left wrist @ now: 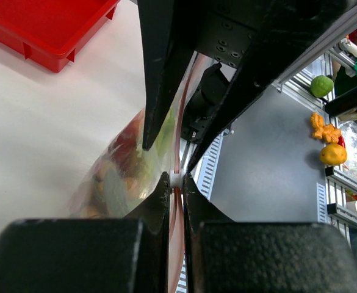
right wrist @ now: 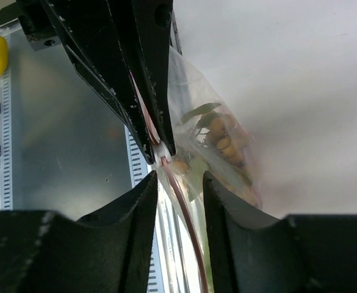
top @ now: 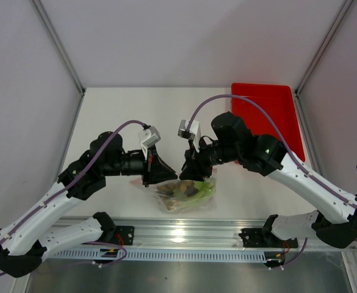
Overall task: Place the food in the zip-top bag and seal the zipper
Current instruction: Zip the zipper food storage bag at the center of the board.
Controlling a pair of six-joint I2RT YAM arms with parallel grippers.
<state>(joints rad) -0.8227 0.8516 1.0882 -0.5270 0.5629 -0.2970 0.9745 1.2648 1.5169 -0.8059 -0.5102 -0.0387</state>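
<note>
The zip-top bag (top: 187, 194) lies at the near middle of the table with the food inside: tan-brown round pieces (right wrist: 222, 139), green stalk (left wrist: 166, 131) and dark-red wedge (left wrist: 126, 143). My left gripper (top: 168, 174) is shut on the pink-red zipper, its tips (left wrist: 176, 177) pinching the strip right at the white slider tab (right wrist: 162, 152). My right gripper (top: 188, 171) faces it tip to tip. Its jaws (right wrist: 179, 177) are open and straddle the zipper strip (right wrist: 183, 204) without touching it. The bag's mouth edge is lifted off the table between the two grippers.
A red tray (top: 266, 116) stands at the back right and shows in the left wrist view (left wrist: 44, 24). The aluminium rail (top: 184, 232) runs along the near table edge just below the bag. Loose fruit (left wrist: 332, 152) lies off the table.
</note>
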